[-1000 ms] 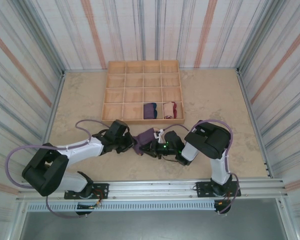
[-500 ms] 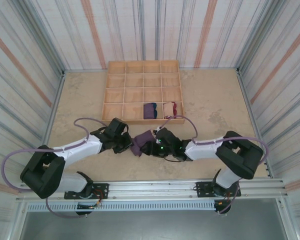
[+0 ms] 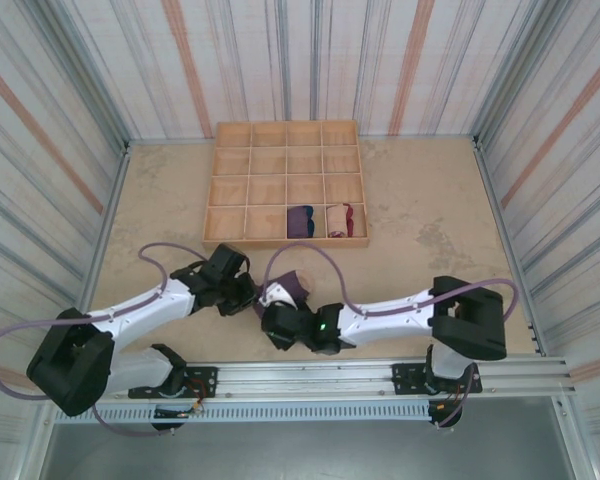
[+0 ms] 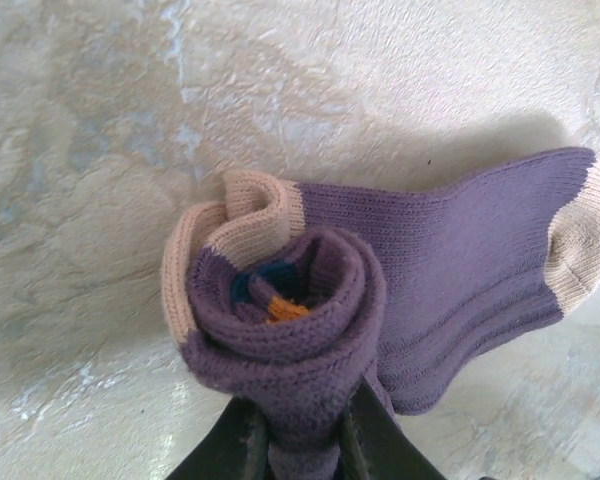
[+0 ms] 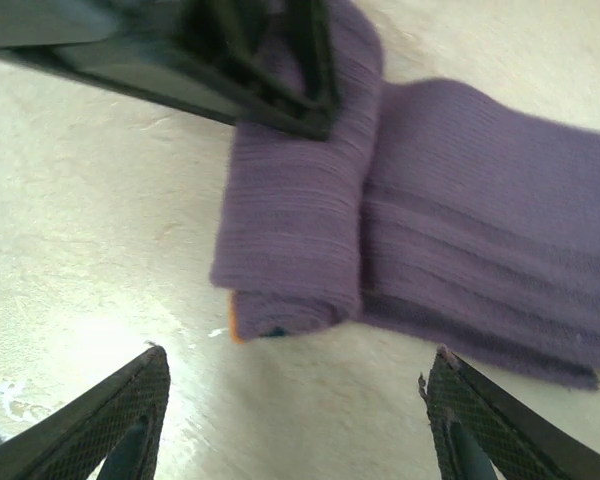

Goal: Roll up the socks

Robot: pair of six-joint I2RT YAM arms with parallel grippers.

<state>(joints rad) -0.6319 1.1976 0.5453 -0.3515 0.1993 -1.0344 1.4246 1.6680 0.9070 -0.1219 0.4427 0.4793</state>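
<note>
While I watch from overhead, the left gripper sits on the mottled beige table, just in front of the shallow wooden tray of sixteen square compartments. It is clamped on a half-rolled purple knitted sock with tan ends. On the left wrist camera I see its dark fingers drawn narrow, pinching the rolled part from both sides. The roll is a tight spiral with a tan band on its outer turn and a small teal and orange patch at its core. The unrolled part lies flat on the table and ends in a tan tip.

On the right wrist camera the right gripper has its mesh-faced fingers spread wide and holds nothing. They sit either side of the near end of the roll, apart from it.

Two more rolled socks sit in the tray's nearest row. A dark purple roll is in the third compartment from the left, and a cream and maroon roll is in the fourth
</note>
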